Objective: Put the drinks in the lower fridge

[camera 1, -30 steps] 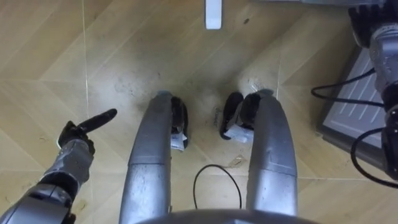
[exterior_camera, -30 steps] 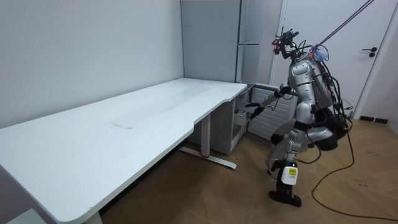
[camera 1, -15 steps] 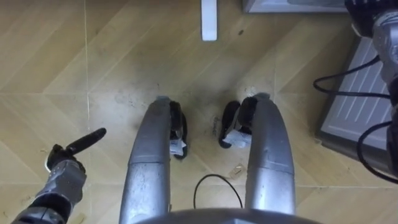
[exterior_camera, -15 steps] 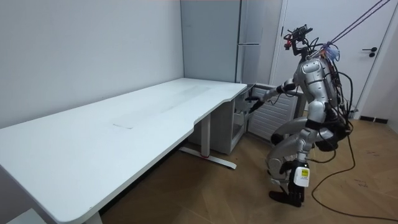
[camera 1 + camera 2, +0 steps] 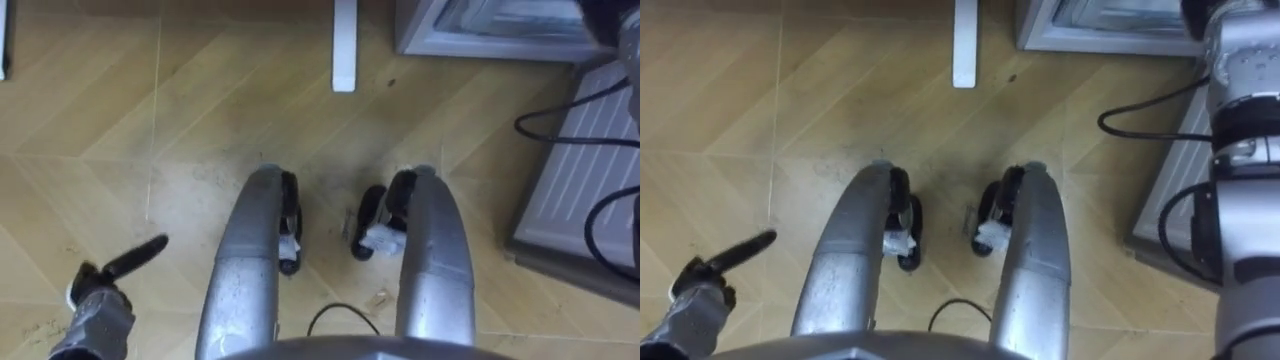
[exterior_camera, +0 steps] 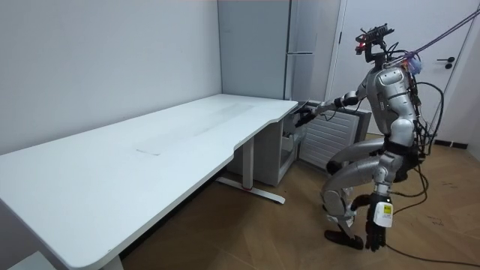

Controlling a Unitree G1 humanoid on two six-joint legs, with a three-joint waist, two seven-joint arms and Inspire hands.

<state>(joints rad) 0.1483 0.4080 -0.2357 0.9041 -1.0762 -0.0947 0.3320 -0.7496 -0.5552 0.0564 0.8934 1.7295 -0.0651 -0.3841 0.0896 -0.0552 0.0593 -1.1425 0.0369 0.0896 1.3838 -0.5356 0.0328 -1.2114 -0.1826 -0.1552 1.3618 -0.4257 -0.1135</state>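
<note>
Room view shows the robot knees-bent by the tabletop (image 6: 187, 142), right hand (image 6: 304, 114) at the open lower fridge (image 6: 289, 147), grip unreadable, left hand (image 5: 97, 288) low with fingers (image 5: 140, 252) straight, empty.

Bare wooden floor (image 5: 200, 120) lies open ahead and to the left. The desk's white foot (image 5: 344, 50) juts in straight ahead, with the lower fridge (image 5: 470, 42) just right of it. A ribbed grey panel (image 5: 580, 180) walls off the right side. In the room view, the tabletop (image 6: 187, 142) corner sits close beside the outstretched right hand (image 6: 304, 117).
</note>
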